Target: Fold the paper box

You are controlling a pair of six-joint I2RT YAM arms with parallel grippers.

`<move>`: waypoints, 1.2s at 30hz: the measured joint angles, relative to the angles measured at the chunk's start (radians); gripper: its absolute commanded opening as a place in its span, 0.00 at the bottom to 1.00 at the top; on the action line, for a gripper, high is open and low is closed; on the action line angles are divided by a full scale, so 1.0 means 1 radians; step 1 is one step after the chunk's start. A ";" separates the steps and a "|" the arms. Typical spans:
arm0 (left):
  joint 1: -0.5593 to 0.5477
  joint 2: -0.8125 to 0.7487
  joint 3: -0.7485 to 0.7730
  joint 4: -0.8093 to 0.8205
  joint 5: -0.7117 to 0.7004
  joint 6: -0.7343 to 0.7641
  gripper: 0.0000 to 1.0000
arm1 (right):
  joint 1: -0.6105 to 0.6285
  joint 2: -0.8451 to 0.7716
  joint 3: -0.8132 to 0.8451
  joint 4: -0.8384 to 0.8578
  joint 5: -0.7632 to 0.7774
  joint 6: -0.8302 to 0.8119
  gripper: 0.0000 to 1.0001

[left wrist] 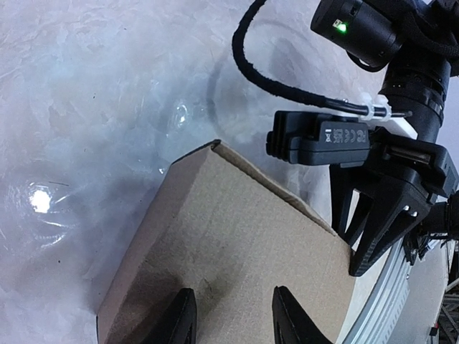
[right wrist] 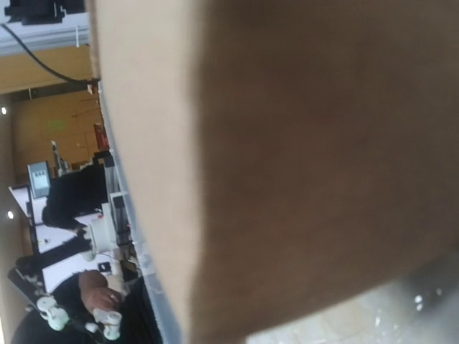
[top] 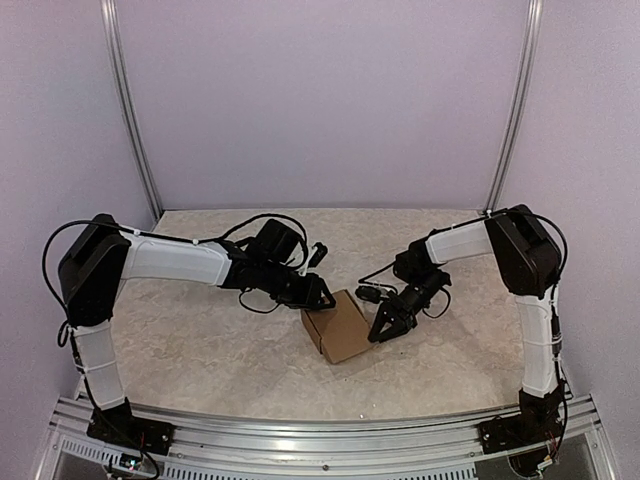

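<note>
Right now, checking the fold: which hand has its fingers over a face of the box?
The left hand, fingers apart over the paper box; the right hand stands beside its right side.

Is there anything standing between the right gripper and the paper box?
Nothing visible does. The right gripper is close beside the right side of the paper box, with no other object between them.

So close to the right wrist camera, the paper box (right wrist: 287,165) is a brown blur running off three edges and hides the fingers of the right gripper (top: 382,332). The left wrist view's bottom edge cuts off the box and the fingers (left wrist: 177,319) of the left gripper (left wrist: 228,324).
</note>
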 measured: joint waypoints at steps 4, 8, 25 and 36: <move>-0.008 -0.016 -0.013 -0.002 -0.028 0.022 0.37 | -0.007 -0.007 0.025 -0.021 0.024 -0.032 0.43; -0.044 -0.106 -0.084 -0.032 -0.125 0.079 0.45 | -0.045 -0.063 0.088 -0.100 0.076 -0.117 0.59; -0.138 -0.344 -0.370 -0.100 -0.533 -0.029 0.48 | -0.122 -0.344 -0.017 0.420 0.625 -0.189 0.71; -0.139 -0.237 -0.366 -0.065 -0.534 -0.100 0.48 | -0.008 -0.226 -0.008 0.585 0.663 -0.163 0.57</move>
